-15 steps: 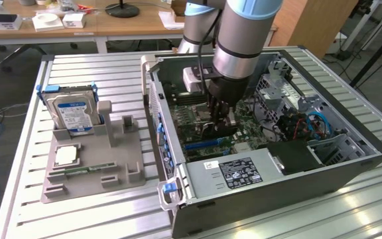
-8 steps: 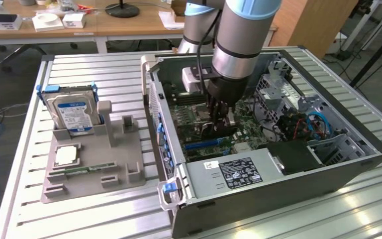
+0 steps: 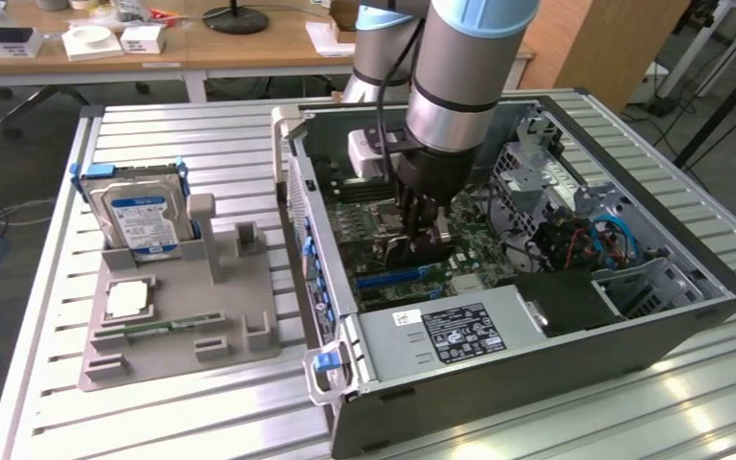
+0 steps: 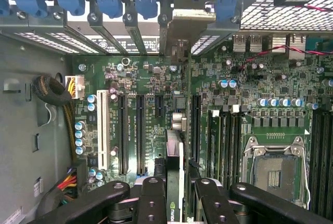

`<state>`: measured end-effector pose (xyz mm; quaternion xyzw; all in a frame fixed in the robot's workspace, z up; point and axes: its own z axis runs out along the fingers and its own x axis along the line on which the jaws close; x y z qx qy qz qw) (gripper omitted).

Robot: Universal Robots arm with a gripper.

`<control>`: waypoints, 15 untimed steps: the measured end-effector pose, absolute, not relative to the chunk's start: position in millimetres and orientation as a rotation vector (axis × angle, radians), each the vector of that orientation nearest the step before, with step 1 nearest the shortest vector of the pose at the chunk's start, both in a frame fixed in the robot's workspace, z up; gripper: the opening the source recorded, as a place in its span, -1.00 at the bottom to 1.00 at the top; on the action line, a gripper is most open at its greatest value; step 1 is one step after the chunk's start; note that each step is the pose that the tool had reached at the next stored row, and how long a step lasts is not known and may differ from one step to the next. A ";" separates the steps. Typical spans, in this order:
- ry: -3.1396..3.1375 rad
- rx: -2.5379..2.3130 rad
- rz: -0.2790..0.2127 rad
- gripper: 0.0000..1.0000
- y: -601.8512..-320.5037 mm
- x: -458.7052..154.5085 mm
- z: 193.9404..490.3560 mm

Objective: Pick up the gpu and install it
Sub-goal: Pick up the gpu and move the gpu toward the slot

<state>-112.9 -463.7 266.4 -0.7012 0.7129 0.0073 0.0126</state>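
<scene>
The gpu (image 3: 414,251) is a dark thin card standing on edge inside the open computer case (image 3: 675,331), low over the green motherboard (image 3: 471,240). My gripper (image 3: 422,218) reaches down into the case and is shut on its upper edge. From the wrist, the gpu (image 4: 175,177) runs edge-on between my black fingers (image 4: 152,198), with its metal bracket (image 4: 182,26) at the case's rear slot wall. It sits between the long black slots (image 4: 140,130) and another slot (image 4: 195,125); I cannot tell whether it is seated in one.
A grey parts holder (image 3: 176,335) at the exterior view's left carries a silver hard drive with blue label (image 3: 138,218), a processor chip (image 3: 129,299) and a narrow green memory stick (image 3: 150,333). Inside the case are the power supply (image 3: 458,331), the empty CPU socket (image 4: 273,169) and cables (image 3: 605,235).
</scene>
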 end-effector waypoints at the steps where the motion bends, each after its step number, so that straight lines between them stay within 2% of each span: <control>1: 2.222 -2.185 0.023 -0.47 -463.7 -113.0 266.4; 15: 2.223 -2.186 0.025 -0.47 -463.7 -114.2 265.6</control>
